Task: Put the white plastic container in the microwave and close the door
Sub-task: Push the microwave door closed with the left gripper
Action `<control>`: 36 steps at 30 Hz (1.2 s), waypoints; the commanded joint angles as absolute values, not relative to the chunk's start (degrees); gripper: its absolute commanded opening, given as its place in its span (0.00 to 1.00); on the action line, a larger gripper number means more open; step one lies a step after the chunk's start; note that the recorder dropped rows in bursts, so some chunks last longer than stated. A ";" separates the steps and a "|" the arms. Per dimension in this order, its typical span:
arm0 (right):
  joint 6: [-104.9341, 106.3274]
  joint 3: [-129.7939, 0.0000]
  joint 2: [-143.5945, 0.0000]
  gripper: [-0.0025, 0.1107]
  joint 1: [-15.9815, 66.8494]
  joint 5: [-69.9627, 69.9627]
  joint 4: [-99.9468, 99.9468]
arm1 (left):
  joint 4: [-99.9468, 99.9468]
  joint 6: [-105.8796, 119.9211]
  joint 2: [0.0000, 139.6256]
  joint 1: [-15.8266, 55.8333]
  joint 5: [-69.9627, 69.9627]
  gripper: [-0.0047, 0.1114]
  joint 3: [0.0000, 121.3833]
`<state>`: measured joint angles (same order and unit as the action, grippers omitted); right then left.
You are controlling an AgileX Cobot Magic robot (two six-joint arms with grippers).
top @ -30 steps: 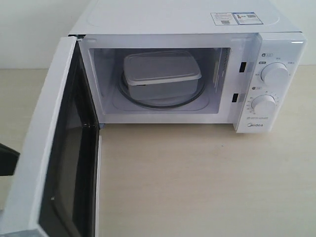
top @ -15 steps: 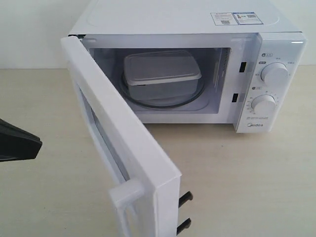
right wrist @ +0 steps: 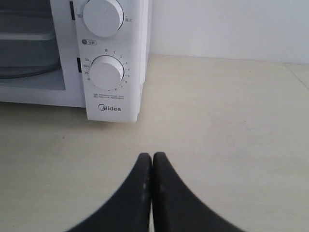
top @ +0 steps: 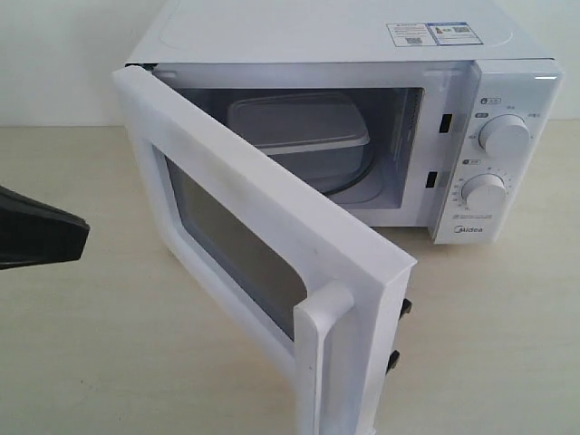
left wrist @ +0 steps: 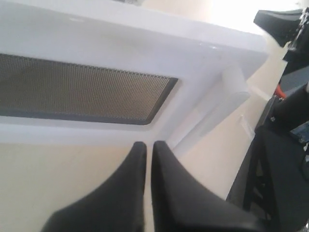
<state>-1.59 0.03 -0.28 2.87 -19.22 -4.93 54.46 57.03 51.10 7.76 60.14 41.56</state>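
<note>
The white plastic container (top: 297, 130) sits with its lid on upon the glass turntable inside the microwave (top: 344, 41). The door (top: 245, 195) stands about half open, its dark mesh window (left wrist: 82, 92) and long white handle (left wrist: 219, 108) facing my left gripper. My left gripper (top: 82, 237) (left wrist: 148, 144) is shut and empty, a short way off the door's outer face and not touching it. My right gripper (right wrist: 152, 155) is shut and empty, low over the table in front of the control panel. The exterior view does not show it.
Two round dials (top: 504, 136) (right wrist: 107, 72) sit on the microwave's right panel. The door's latch hooks (top: 399, 335) stick out at its free edge. Pale wooden table (top: 489, 344) lies in front. Dark robot parts (left wrist: 285, 145) show in the left wrist view.
The door has swung from wide open to about half open. My left gripper has moved rightward in the exterior view. The container has not moved.
</note>
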 commanded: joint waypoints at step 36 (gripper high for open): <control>-1.34 0.00 0.00 0.02 2.55 -18.88 -4.93 | 79.10 87.06 81.14 16.44 48.39 0.08 44.32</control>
